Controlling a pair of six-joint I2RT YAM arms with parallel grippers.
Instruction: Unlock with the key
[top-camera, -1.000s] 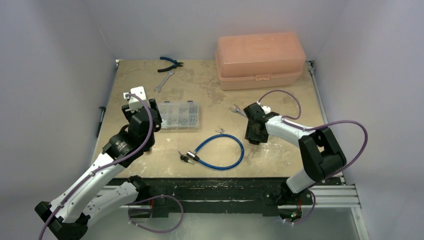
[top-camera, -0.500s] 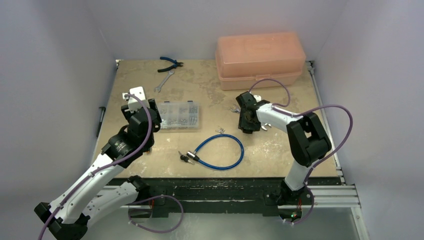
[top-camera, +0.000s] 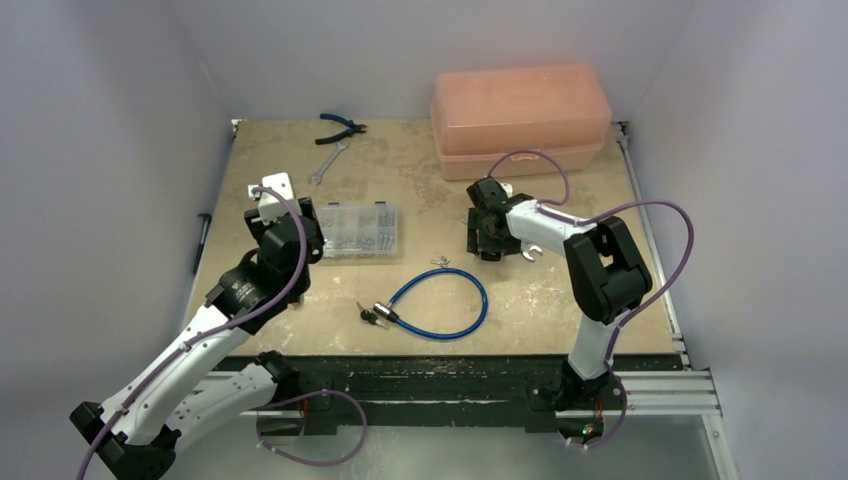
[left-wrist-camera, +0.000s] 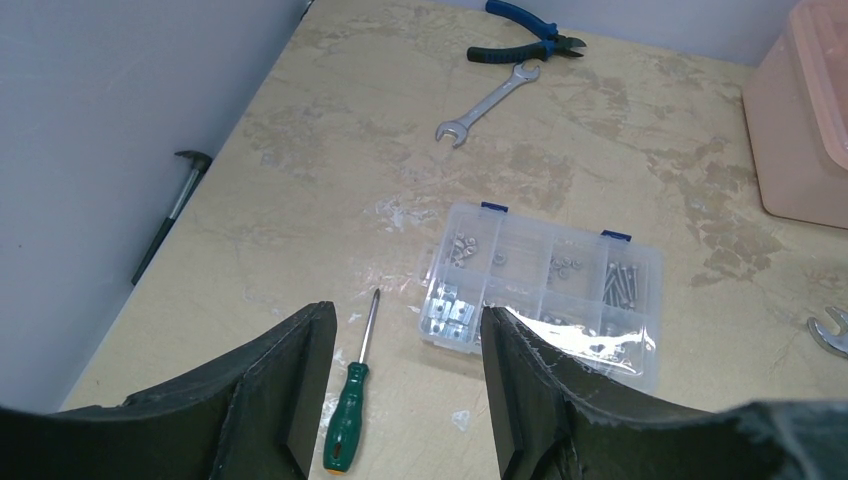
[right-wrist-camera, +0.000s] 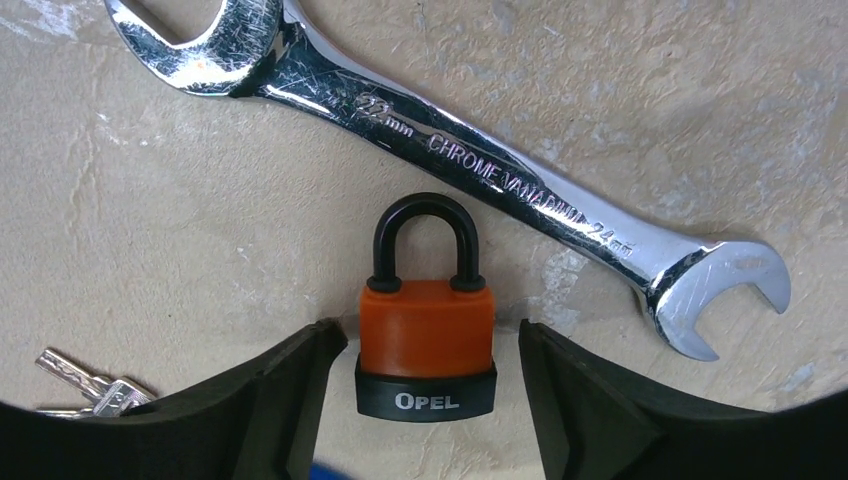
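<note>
The orange padlock (right-wrist-camera: 427, 330), with a black shackle and a black base marked OPEL, lies flat on the table. My right gripper (right-wrist-camera: 430, 340) is open, one finger on each side of the lock body with a gap on both sides. In the top view the right gripper (top-camera: 488, 240) covers the lock. The key (top-camera: 370, 316), with a black head and bunched with a like one, lies by the end of the blue cable (top-camera: 440, 303), left and nearer than the right gripper. My left gripper (left-wrist-camera: 405, 370) is open and empty over the left side of the table.
A chrome wrench (right-wrist-camera: 450, 160) lies just beyond the padlock. A bare silver key bunch (right-wrist-camera: 90, 385) lies to its left. A green screwdriver (left-wrist-camera: 345, 425) and a clear screw box (left-wrist-camera: 545, 290) lie before the left gripper. Pliers (top-camera: 340, 126), a small wrench (top-camera: 327, 162) and an orange case (top-camera: 520, 120) are at the back.
My right gripper has moved left and away from the bases, ending over the padlock. The left arm has not moved.
</note>
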